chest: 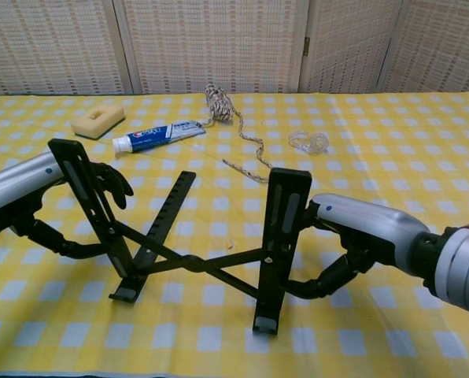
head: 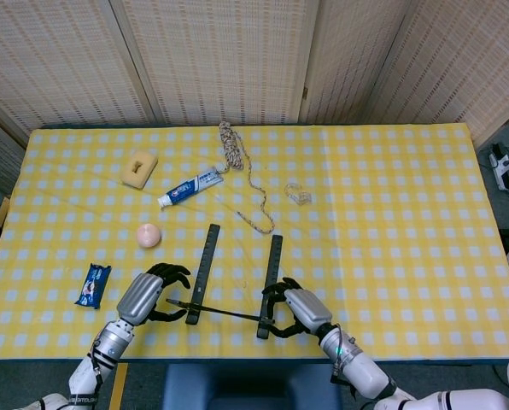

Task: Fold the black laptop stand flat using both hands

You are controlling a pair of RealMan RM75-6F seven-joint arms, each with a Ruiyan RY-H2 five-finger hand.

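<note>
The black laptop stand (head: 205,259) (chest: 193,261) stands unfolded near the table's front edge, its two uprights joined by crossed bars. My left hand (head: 146,296) (chest: 26,193) holds the left upright (chest: 93,209), dark fingers curled behind it and the thumb reaching in from below. My right hand (head: 294,312) (chest: 360,232) grips the right upright (chest: 280,244), with its fingers behind the bar and the thumb pressed against the lower front. A flat slotted leg (chest: 166,216) lies on the cloth between the uprights.
On the yellow checked cloth (head: 391,222) lie a sponge (head: 139,167), a toothpaste tube (head: 190,188), a coiled rope (head: 235,158), a clear plastic piece (head: 297,193), a peach ball (head: 149,235) and a blue packet (head: 93,284). The stand sits close to the front table edge.
</note>
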